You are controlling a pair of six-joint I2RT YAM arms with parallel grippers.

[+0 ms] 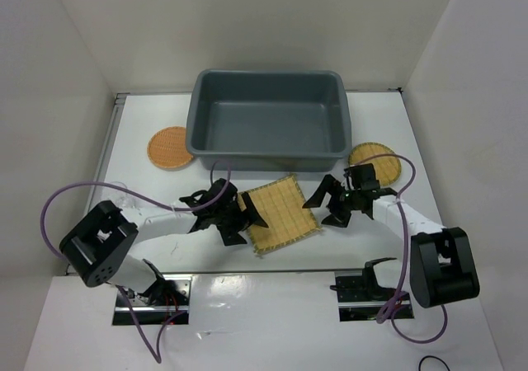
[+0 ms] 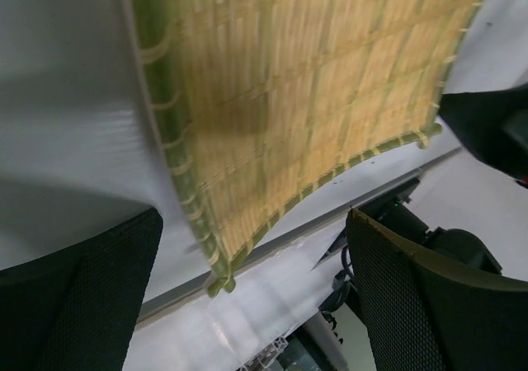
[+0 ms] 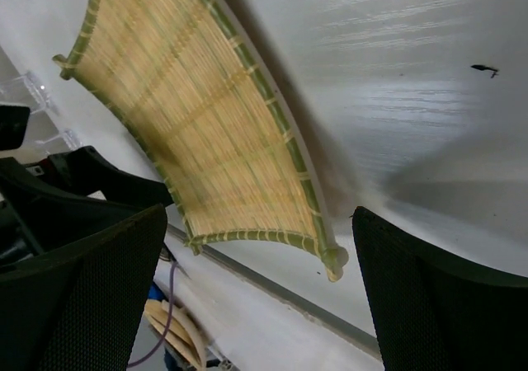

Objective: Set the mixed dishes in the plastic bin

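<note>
The square tan woven mat lies on the white table in front of the dark grey plastic bin. My left gripper is open at the mat's left edge and my right gripper is open at its right edge; neither holds it. The left wrist view shows the mat ahead of the open left gripper. The right wrist view shows it ahead of the open right gripper, its near edge bowed. The orange-brown round tray lies left of the bin, the yellow one right of it. No glasses show.
The bin is empty and stands at the back middle of the table. White walls close in the table on three sides. A metal rail runs along the table's near edge by the arm bases. Purple cables loop beside each arm.
</note>
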